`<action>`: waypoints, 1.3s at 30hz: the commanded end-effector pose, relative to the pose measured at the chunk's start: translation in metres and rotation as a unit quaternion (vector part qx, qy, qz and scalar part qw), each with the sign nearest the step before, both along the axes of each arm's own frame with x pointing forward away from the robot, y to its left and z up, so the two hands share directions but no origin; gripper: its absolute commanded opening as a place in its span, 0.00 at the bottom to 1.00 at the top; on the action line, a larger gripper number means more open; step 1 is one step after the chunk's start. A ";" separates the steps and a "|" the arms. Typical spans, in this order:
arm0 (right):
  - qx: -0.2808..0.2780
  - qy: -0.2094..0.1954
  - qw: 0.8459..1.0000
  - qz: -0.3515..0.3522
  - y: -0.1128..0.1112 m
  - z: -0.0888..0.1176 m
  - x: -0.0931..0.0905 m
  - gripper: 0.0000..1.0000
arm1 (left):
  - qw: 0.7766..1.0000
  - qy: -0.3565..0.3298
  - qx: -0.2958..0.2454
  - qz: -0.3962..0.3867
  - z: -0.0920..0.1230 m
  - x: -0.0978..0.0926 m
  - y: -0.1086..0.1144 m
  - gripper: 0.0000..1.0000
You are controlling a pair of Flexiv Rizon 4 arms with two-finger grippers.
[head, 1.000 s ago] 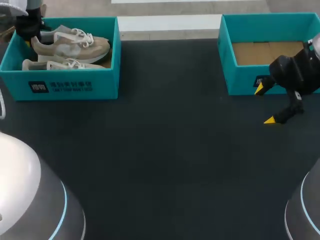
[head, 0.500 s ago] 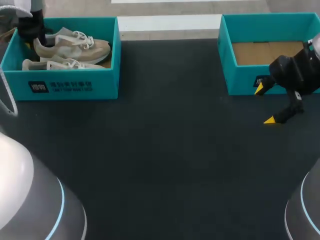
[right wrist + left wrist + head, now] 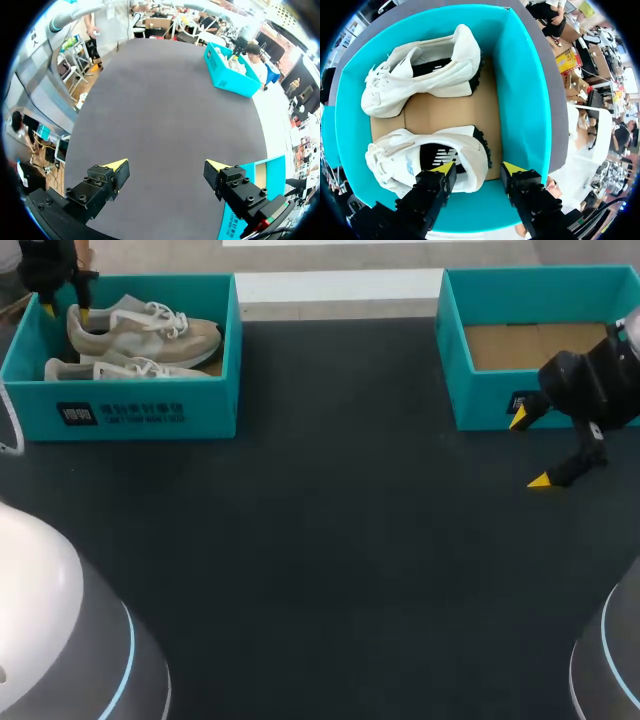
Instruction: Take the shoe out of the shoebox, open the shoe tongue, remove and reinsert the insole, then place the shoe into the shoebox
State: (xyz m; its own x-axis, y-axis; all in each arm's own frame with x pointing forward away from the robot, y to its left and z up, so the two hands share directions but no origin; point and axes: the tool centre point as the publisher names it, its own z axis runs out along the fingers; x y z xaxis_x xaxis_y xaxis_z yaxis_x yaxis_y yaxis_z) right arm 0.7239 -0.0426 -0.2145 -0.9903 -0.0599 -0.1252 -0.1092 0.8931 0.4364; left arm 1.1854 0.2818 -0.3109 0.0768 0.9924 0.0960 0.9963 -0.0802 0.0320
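Step one, shoe pickup: left tool (image 3: pixel 478 169) hangs part open over the heel of the nearer beige sneaker (image 3: pixel 427 160), which lies inside the teal shoebox (image 3: pixel 522 100); next it likely needs to drop and clamp that heel; right tool (image 3: pixel 167 167) wide, empty.

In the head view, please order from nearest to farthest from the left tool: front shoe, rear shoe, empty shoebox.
1. Rear shoe, its heel right by the left tool.
2. Front shoe, same box, toward its front wall.
3. Empty shoebox, far across at the table's right.
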 end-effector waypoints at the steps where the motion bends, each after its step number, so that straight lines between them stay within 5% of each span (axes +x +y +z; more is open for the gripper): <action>1: -0.002 0.000 1.000 0.000 0.001 -0.001 0.001 1.00 | 1.000 -0.004 -0.009 0.008 0.025 -0.039 -0.004 0.52; 3: -0.002 0.000 1.000 0.000 0.001 -0.001 0.001 1.00 | 1.000 -0.003 -0.016 0.016 0.030 -0.048 -0.005 0.56; 6: -0.002 0.000 1.000 0.000 0.001 -0.001 0.001 1.00 | 1.000 0.006 -0.024 0.020 0.037 -0.064 -0.007 0.81; 12: -0.002 0.000 1.000 0.000 0.001 -0.001 0.001 1.00 | 0.999 0.017 -0.032 0.033 0.052 -0.089 -0.007 0.97; 20: -0.002 0.000 1.000 0.000 0.001 -0.001 0.001 1.00 | 0.999 0.018 -0.028 0.003 0.045 -0.124 -0.010 0.90; 21: -0.002 0.000 1.000 0.000 0.001 -0.001 0.001 1.00 | 0.999 0.018 -0.028 0.003 0.045 -0.124 -0.010 1.00; 39: -0.002 0.000 1.000 0.000 0.001 -0.001 0.001 1.00 | 1.000 0.022 -0.013 0.019 0.036 -0.134 -0.011 1.00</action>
